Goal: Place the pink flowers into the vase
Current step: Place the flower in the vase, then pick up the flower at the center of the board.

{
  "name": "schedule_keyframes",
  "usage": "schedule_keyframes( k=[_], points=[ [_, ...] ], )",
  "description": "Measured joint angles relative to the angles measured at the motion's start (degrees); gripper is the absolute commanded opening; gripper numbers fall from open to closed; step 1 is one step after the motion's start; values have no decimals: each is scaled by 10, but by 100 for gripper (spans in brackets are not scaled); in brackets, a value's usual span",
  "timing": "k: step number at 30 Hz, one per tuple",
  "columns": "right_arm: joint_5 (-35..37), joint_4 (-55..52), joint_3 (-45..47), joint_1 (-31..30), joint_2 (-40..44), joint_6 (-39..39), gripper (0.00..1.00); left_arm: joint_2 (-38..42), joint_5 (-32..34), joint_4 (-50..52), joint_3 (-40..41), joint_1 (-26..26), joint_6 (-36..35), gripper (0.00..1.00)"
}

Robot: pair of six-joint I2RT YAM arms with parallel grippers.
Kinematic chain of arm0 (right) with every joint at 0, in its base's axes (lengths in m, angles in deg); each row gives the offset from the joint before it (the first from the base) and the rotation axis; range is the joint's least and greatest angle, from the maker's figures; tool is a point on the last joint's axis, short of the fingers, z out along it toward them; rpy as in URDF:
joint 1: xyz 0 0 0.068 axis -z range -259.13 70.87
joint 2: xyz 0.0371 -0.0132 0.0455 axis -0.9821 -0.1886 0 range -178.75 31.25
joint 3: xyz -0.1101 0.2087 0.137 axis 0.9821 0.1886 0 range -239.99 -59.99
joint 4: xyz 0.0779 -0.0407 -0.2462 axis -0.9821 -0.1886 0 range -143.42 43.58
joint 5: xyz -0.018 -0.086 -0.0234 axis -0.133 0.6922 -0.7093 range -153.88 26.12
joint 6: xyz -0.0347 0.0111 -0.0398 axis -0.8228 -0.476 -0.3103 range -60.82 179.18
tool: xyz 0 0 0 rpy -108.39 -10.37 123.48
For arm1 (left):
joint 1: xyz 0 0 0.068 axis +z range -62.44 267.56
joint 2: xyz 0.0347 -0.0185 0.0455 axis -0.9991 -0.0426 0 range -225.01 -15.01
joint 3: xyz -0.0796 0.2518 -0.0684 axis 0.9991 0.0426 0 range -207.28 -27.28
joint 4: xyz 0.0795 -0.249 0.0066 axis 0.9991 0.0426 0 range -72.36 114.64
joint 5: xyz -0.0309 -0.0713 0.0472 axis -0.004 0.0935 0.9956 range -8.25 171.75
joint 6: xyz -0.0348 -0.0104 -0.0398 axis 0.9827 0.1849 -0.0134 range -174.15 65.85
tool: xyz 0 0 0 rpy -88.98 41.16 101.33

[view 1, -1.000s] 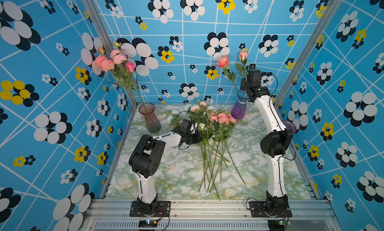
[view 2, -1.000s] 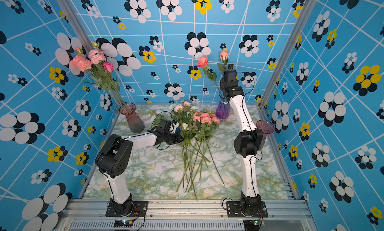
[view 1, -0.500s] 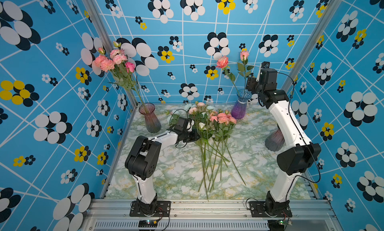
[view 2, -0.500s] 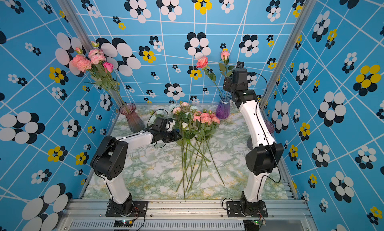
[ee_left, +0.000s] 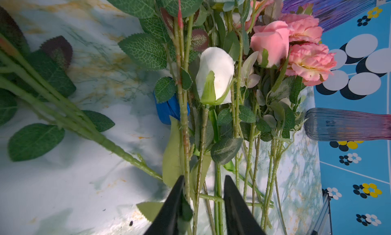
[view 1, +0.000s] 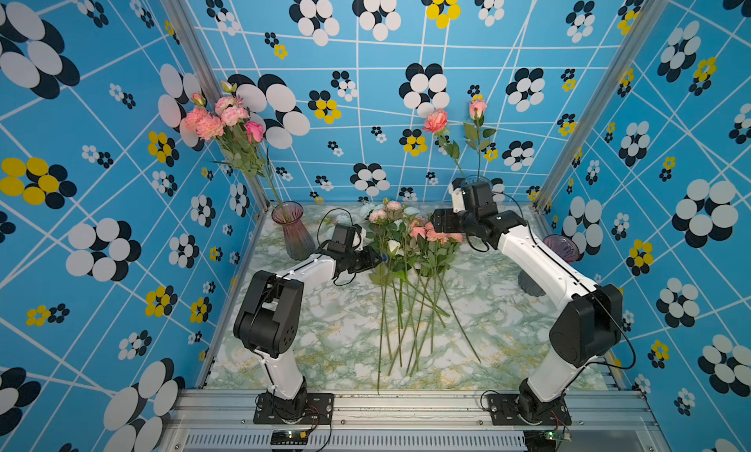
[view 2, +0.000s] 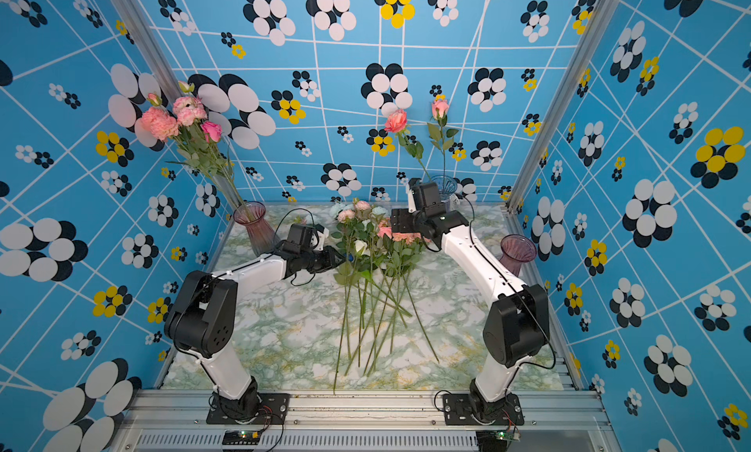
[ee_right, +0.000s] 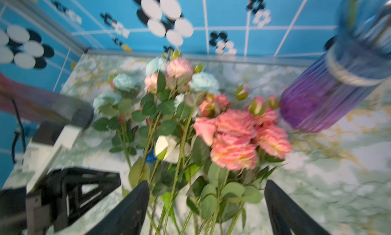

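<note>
My left gripper (ee_left: 203,179) sits low over the marbled table (view 1: 325,340), at the left side of the flower pile. Its jaws are parted a little and several green stems run through the gap. One stem lies against a finger (ee_left: 173,202), but there is space around the others, so I read it as released, not clamping.

At the far left corner the pink vase (view 1: 290,230) stands upright, with a bunch of pink flowers (view 1: 219,120) in it leaning toward the left wall. The rest of them lie flat mid-table, heads toward the far side and stems fanned toward the near edge. They are mixed with a white rosebud (ee_left: 215,73) and pale blue flowers (ee_right: 203,81).

My right gripper (ee_right: 207,183) hangs above the pink heads on the right of that pile, jaws spread wide and empty; its wrist view is blurred. Just beyond it, far right, the blue-purple vase (ee_right: 317,100) holds two pink roses upright. A third vase (view 1: 561,246) stands at the table's right edge, partly behind the right arm.
</note>
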Motion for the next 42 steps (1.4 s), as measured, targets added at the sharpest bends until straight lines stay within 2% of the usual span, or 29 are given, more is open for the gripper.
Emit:
schedule_keyframes(
  k=[3, 11, 19, 29, 36, 42],
  points=[
    [-30, 3, 39, -36, -11, 19, 86, 0, -16, -25, 21, 13, 28, 34],
    [-57, 4, 54, -105, -72, 62, 67, 0, -30, -56, 61, 56, 75, 34],
    [-71, -13, -21, -164, -160, 77, 55, 52, -22, -53, 109, 60, 92, 35],
    [-62, -56, -170, -169, -283, 78, 40, 112, -14, -31, 137, 80, 92, 35],
    [-61, -78, -192, -169, -327, 84, 29, 127, -13, -22, 137, 81, 89, 35],
    [-59, -90, -200, -169, -334, 91, 10, 128, -13, -20, 140, 81, 89, 35]
  ],
)
